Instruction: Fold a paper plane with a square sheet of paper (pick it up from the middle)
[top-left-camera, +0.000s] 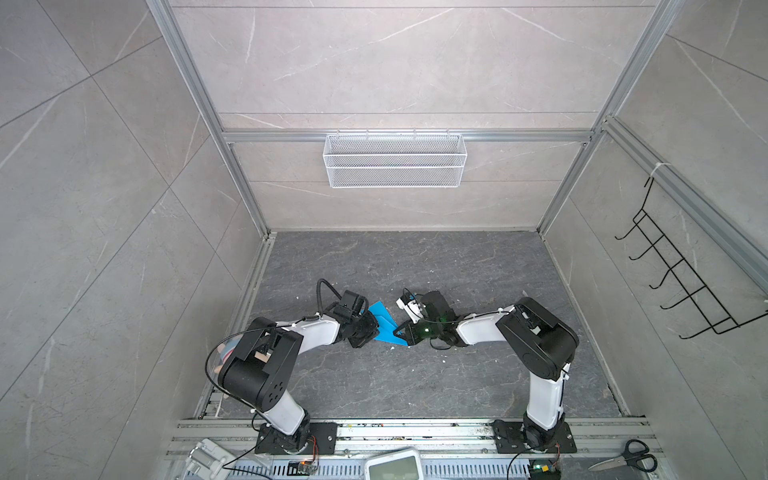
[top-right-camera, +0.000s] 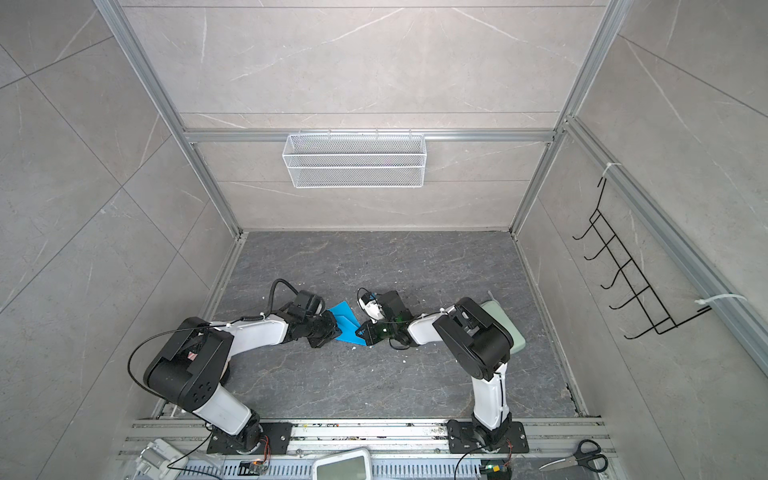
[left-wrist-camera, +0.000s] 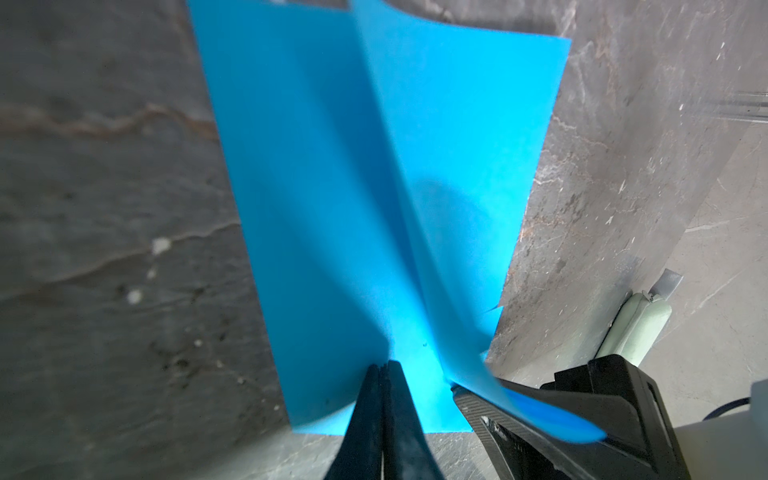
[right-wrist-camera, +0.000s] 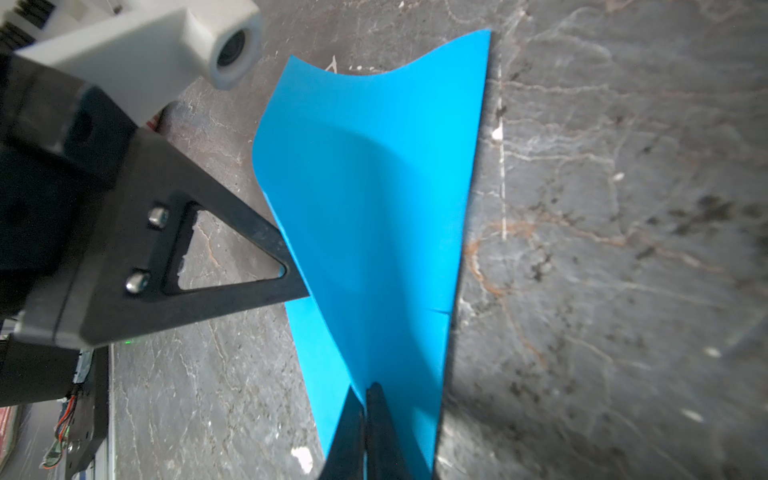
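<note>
Soft, even light is falling from above in both top views, brightening the pale walls (top-left-camera: 395, 62) and leaving only faint shadows on the dark surface (top-left-camera: 436, 257). The wide-angle lens is splaying the frame posts (top-left-camera: 189, 83) outward toward the upper corners. In the wrist views the square sheet of paper (left-wrist-camera: 311, 187) is glowing saturated blue and casting a dark shadow beside its edge. The left pincer (left-wrist-camera: 384, 368) is looming out of focus, and the surface is blurring toward the picture edges.
</note>
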